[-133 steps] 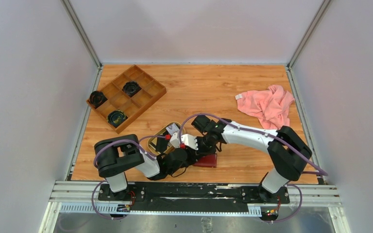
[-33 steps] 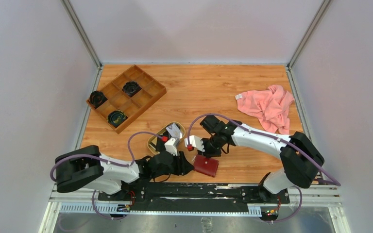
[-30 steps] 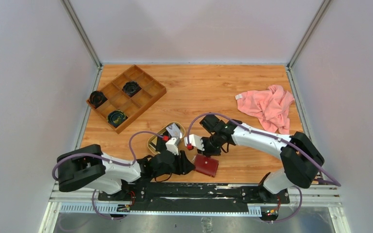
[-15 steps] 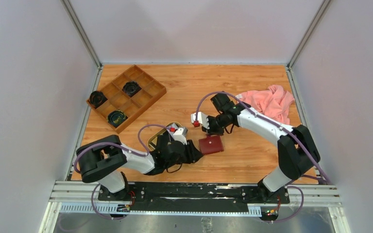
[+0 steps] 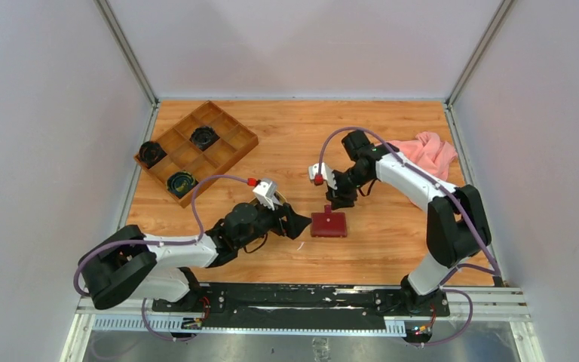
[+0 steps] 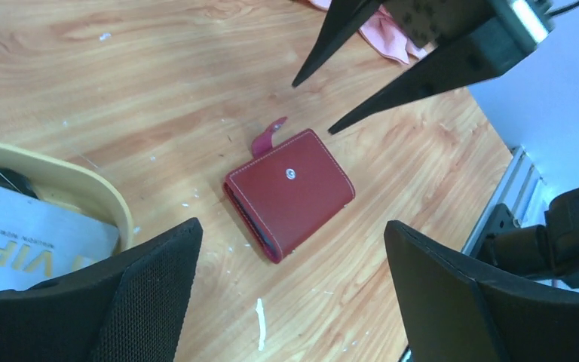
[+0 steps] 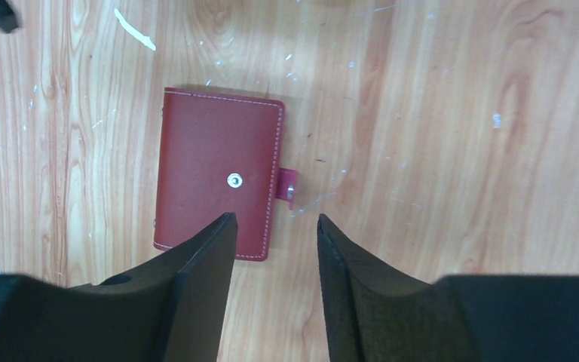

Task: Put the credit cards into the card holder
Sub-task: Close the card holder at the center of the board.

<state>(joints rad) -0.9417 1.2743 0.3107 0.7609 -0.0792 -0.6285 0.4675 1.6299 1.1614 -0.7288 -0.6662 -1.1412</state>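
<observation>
**Position of parts**

The card holder (image 5: pixel 329 224) is laid flat on the table (image 5: pixel 392 249), folded shut, between the two claws. Its strap (image 7: pixel 287 185) projects loose from one edge and is not pressed onto the stud (image 7: pixel 234 179). One light card (image 6: pixel 30 245) marked "VIP" is seen in the oval tray (image 6: pixel 83 188), just beside the left claw. Other cards cannot be made out.

**State of the claws**

- The left claw (image 5: pixel 298 226) is spread wide and grips nothing.
- The right claw (image 7: pixel 276 217) is parted by a narrower gap and is also empty.

**Governing relation**

The holder is nearly square. In the right wrist view its slightly longer side is aligned with the direction in which the fingers point. The strap edge is placed directly below the gap between the right fingers, so the right claw is lined up over that edge from above. From the left claw the holder is met low and ahead, corner-on, with the folded spine turned toward it and the strap edge turned away.

Both claws are close to the holder. The left claw is just beside its near-left side above table level, while the right claw is held above its far side.

**Assessment**

No card is judged to be loaded yet. It is judged that the holder must be opened first. The right claw is better placed for the strap edge, and the left for pinning the spine or fetching the card.
</observation>
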